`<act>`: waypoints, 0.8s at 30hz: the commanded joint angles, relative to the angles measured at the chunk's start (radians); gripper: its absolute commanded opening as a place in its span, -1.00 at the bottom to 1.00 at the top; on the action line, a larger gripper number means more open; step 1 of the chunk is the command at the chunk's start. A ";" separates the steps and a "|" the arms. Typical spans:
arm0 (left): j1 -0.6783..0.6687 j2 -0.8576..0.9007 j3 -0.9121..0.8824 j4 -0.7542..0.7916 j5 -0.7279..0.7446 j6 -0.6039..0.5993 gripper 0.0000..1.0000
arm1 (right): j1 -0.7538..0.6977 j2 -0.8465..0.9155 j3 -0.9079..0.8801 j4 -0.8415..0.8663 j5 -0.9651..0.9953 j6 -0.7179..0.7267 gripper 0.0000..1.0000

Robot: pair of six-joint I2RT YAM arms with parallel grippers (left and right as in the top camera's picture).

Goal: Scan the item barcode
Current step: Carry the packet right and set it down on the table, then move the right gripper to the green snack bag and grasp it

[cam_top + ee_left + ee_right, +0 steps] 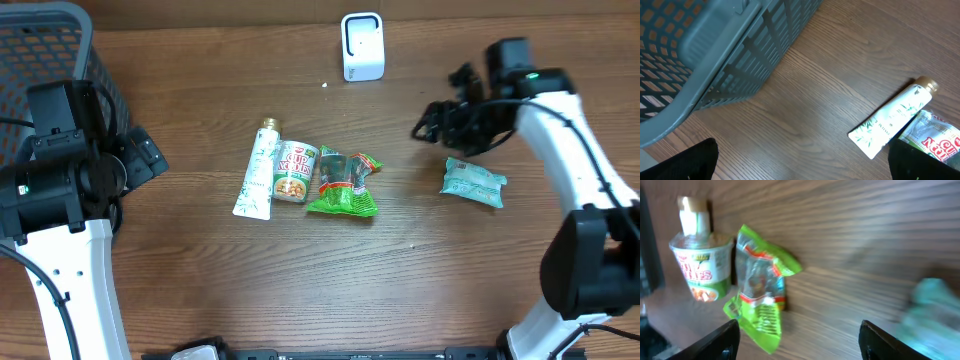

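teal pkt point(474, 182) flat on surface point(420, 280), long axis L-R, R end dips slightly | R fingers point(715, 342) spread, nr pkt, empty | L fingers point(685, 162) spread, empty

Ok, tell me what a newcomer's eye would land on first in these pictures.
The tight row in the middle of the table: a white tube, a cup of noodles lying on its side and a bright green snack packet, side by side. Next, the teal packet lying alone to their right, and the grey mesh basket filling the far left corner, with a small white scanner at the far edge.
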 commanded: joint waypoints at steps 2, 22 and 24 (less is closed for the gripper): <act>0.003 -0.006 -0.002 0.003 0.001 -0.014 0.99 | 0.071 -0.008 -0.077 0.085 -0.027 0.093 0.52; 0.003 -0.006 -0.002 0.003 0.000 -0.014 0.99 | 0.274 -0.008 -0.304 0.459 0.071 0.445 0.60; 0.003 -0.006 -0.002 0.003 0.000 -0.014 0.99 | 0.277 -0.008 -0.327 0.501 0.071 0.445 0.61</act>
